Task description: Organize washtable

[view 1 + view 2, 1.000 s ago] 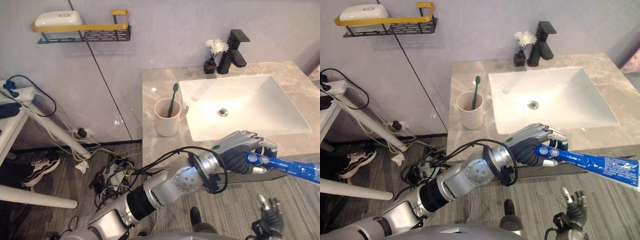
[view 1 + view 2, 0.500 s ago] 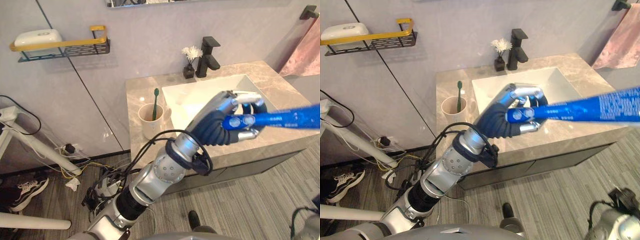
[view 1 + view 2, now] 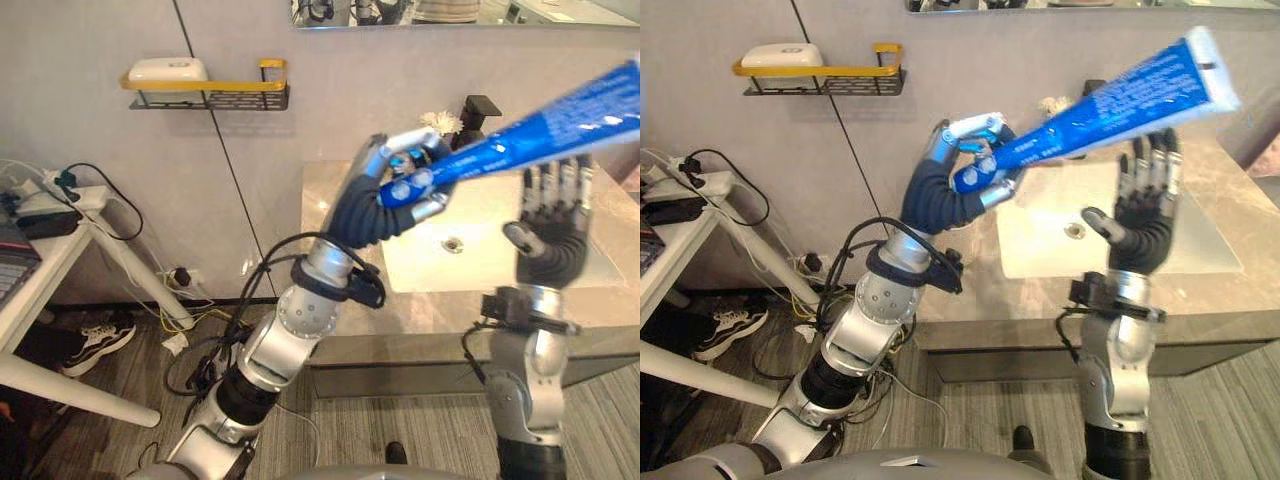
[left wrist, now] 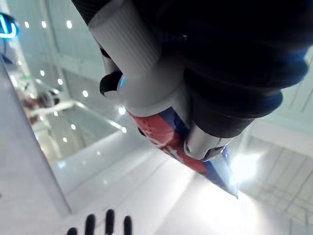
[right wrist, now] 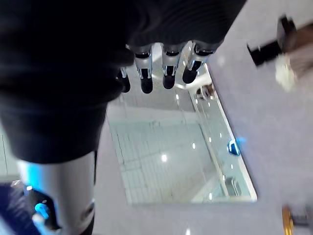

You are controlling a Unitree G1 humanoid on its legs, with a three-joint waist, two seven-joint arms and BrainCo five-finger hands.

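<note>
Blue toothpaste tube point(image 3: 1110, 85) is held in the air above the sink point(image 3: 1040, 245), clear of the marble counter point(image 3: 330, 200). The left hand point(image 3: 960, 175) has its fingers curled round the tube's cap end, and the flat end angles upward over the sink. The right hand point(image 3: 1145, 215) is raised over the sink's near edge, close below the tube and apparently apart from it. Its fingers are straight and spread and carry nothing. A black faucet point(image 3: 480, 105) stands behind the sink. A wall shelf point(image 3: 820, 75), well to the left of the sink, carries a white soap point(image 3: 785, 53).

Assessment: the tube is lifted but not yet put away, so placement is outstanding. The spread right hand suggests a handover may follow, though this is judgement only.
</note>
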